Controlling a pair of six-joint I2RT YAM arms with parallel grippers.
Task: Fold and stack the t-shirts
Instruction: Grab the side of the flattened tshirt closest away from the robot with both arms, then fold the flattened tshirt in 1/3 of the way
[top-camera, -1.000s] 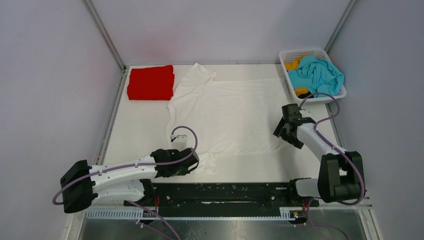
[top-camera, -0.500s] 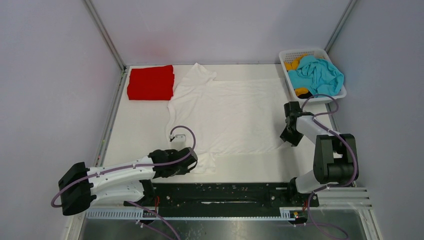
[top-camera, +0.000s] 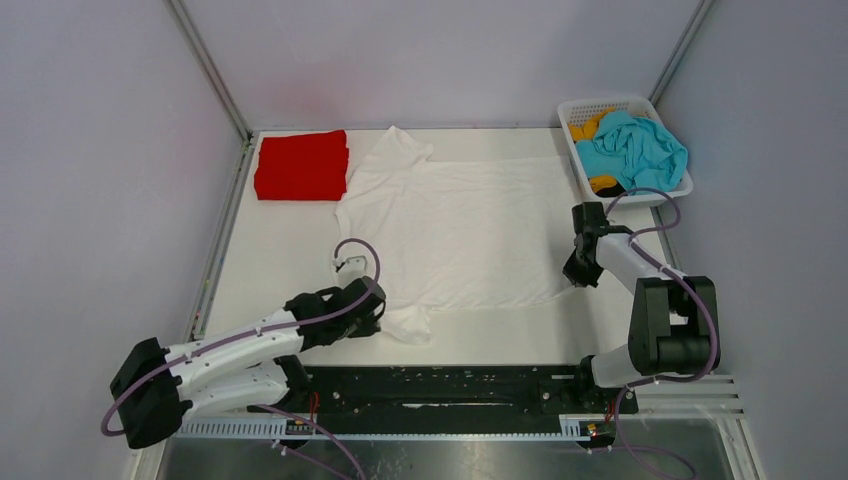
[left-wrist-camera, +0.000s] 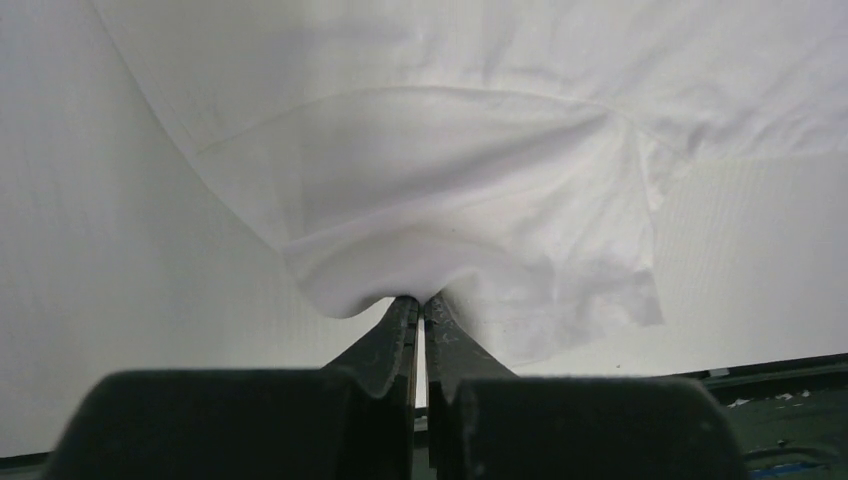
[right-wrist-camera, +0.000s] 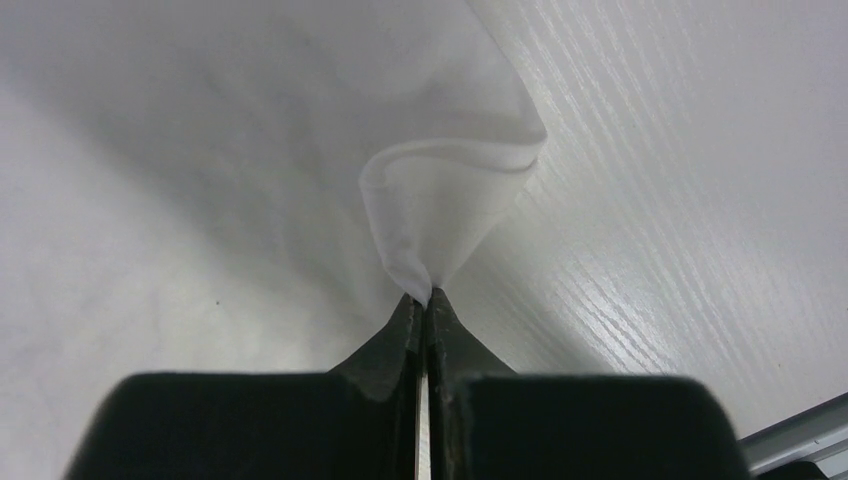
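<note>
Top external shows my left gripper (left-wrist-camera: 420, 300) and right gripper (right-wrist-camera: 428, 298) clamped on the near edge of the flat white cloth t-shirt (top-camera: 460, 230) beside the folded red cloth t-shirt (top-camera: 302, 165), likely to fold it over.

walls (top-camera: 100, 150): pale grey; corner posts (top-camera: 205, 65): metal; table (top-camera: 270, 260): white, perhaps wood-grained

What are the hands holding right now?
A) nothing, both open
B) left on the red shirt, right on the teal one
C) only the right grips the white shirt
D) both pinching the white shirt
D: the wrist views show the left hand and the right hand each shut on a fold of the white t-shirt.
</note>
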